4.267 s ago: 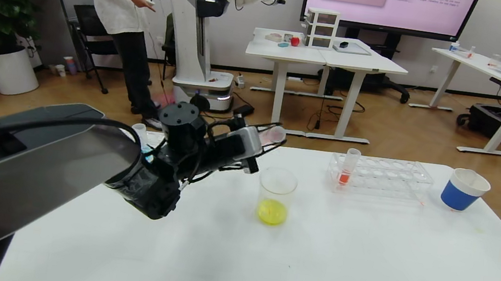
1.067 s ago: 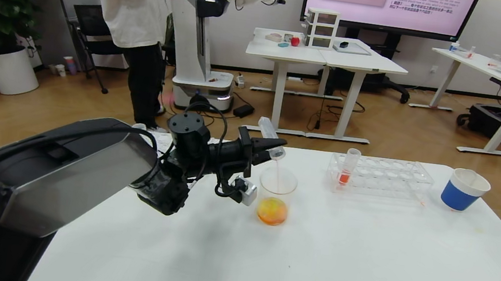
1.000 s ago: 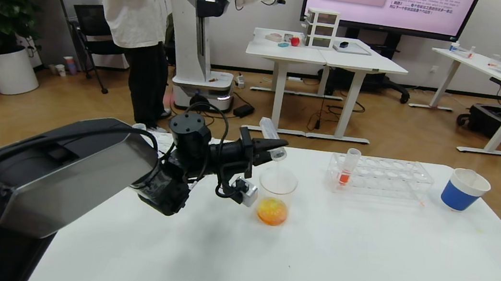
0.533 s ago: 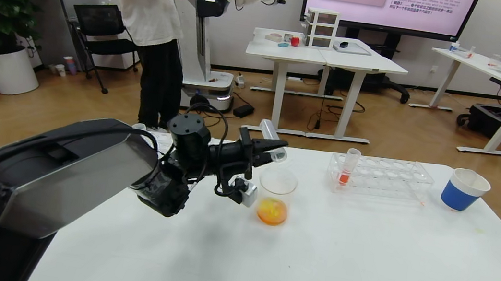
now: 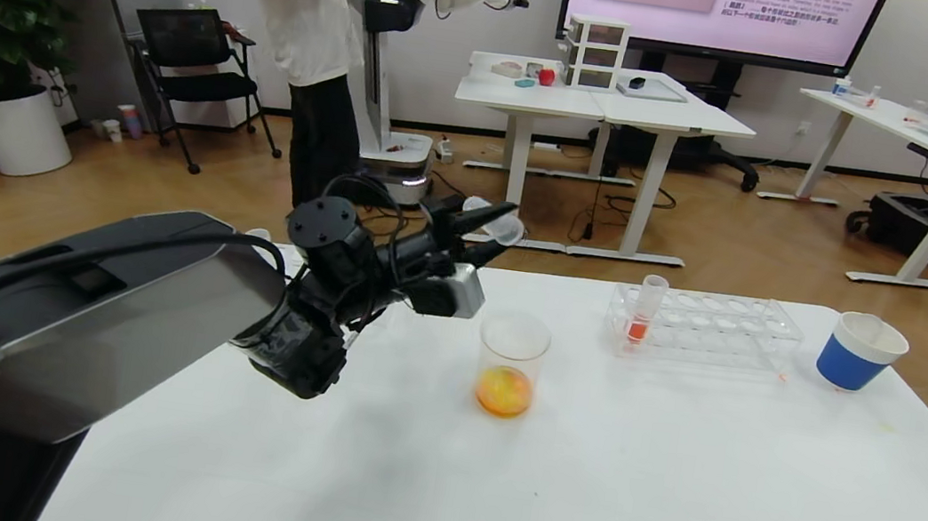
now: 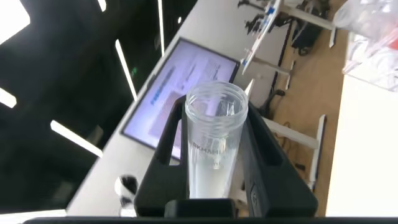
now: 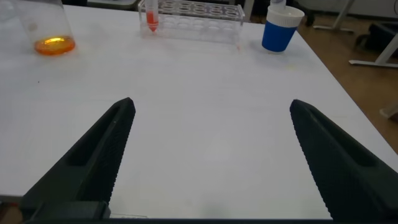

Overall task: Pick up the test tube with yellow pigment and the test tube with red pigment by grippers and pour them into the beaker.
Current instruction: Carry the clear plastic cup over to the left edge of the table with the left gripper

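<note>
Empty test tube point(image 6: 214, 146) between left claw point(image 6: 214, 155) fingers.

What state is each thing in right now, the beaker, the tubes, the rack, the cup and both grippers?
Beaker: upright, orange liquid at the bottom.
Held tube: emptied, clamped in the left gripper.
Left gripper: shut, raised behind the beaker.
Rack tube: upright, red liquid inside.
Rack: otherwise empty.
Cup: upright.
Right gripper: open, holding nothing.

The left gripper point(image 5: 486, 229) is closed on an empty clear tube point(image 5: 494, 221), raised above the table point(image 5: 623, 479). The beaker point(image 5: 510, 363) with orange liquid stands below it, slightly to its right. The rack point(image 5: 706, 328) is farther right.
</note>
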